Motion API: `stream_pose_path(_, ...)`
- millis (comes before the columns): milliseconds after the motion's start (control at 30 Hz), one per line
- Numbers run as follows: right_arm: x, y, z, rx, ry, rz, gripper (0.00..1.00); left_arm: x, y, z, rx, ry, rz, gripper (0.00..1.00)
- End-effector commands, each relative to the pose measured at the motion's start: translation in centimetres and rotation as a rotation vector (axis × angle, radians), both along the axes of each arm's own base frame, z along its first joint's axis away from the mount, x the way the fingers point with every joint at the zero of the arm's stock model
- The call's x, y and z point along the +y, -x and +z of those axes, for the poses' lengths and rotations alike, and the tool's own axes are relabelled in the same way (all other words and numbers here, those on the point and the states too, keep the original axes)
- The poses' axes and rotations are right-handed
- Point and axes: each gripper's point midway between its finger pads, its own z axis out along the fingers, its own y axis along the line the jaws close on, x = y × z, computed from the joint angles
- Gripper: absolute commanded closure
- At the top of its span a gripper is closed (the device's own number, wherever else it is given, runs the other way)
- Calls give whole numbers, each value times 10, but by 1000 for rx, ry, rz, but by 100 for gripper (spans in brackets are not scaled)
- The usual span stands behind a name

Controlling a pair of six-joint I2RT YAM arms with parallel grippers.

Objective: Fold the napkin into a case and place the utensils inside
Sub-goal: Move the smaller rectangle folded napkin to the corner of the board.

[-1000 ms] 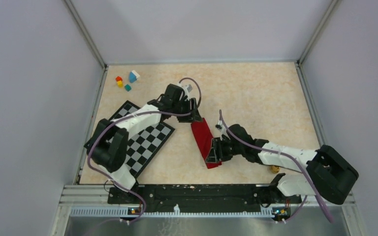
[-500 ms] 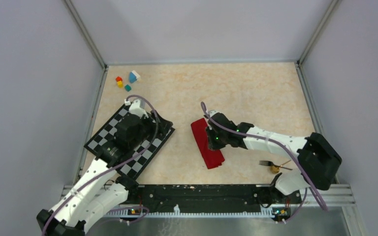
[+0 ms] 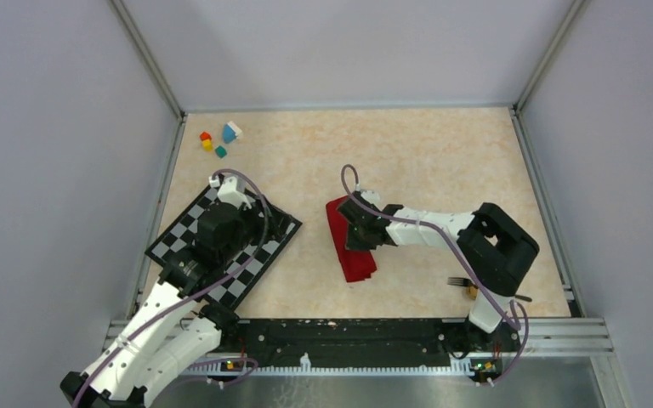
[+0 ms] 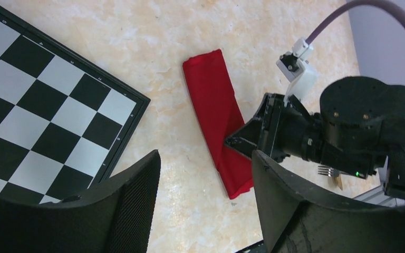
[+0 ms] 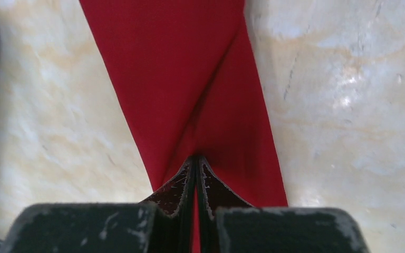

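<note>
Surface: You are working on a beige marbled table (image 3: 442, 161) enclosed by pale grey walls, with metal rails along its edges.
Open room: Bare tabletop runs from the napkin to the far wall and to the right rail.
Napkin: The napkin (image 3: 359, 265) lies mid-table, folded into a narrow red strip that slants toward the near edge. Its long edges are straight, and a diagonal crease crosses it.
Right gripper: The right gripper (image 5: 195, 161) has its jaws pressed together, pinching a ridge of the napkin at the crease.
Left gripper: The left gripper (image 4: 205, 155) hangs above the table with its jaws spread wide and nothing between them.
Left side: The checkered mat (image 3: 265, 246) lies apart from the napkin, under the left arm.
Far left corner: The coloured blocks (image 3: 218, 140) are clustered here.
Utensils: The fork (image 3: 459, 281) and spoon (image 3: 473, 291) lie together near the right arm's base, well apart from the napkin.
</note>
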Motion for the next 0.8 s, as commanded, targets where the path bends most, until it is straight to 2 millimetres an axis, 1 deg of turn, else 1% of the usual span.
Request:
stream_pose_path(0, -16, -31, -29, 42, -19, -274, 100, 0, -1, 25, -69, 20, -9, 31)
stream_pose_path(33, -17, -38, -31, 54, -56, -313, 100, 1, 0, 27, -75, 20, -8, 31)
stream_pose_path(100, -25, -61, -29, 37, -110, -392, 100, 3, 0, 29, -82, 15, -5, 30)
stream_pose_path(167, -33, -83, -28, 20, -126, -453, 100, 5, -1, 29, -86, 6, 2, 30)
stream_pose_path(333, -50, -144, -29, 14, -166, -532, 100, 5, -3, 31, -92, -10, 2, 30)
stream_pose_path(433, -57, -176, -26, -15, -187, -582, 100, 3, -6, 29, -86, -18, 0, 29)
stream_pose_path(567, -67, -207, -33, -10, -250, -665, 100, -1, -11, 28, -85, -19, -6, 29)
stream_pose_path(667, -82, -223, -39, -27, -246, -733, 100, -4, -15, 25, -76, -27, -15, 29)
stream_pose_path(767, -99, -235, -47, -30, -254, -797, 100, -7, -19, 22, -68, -37, -23, 29)
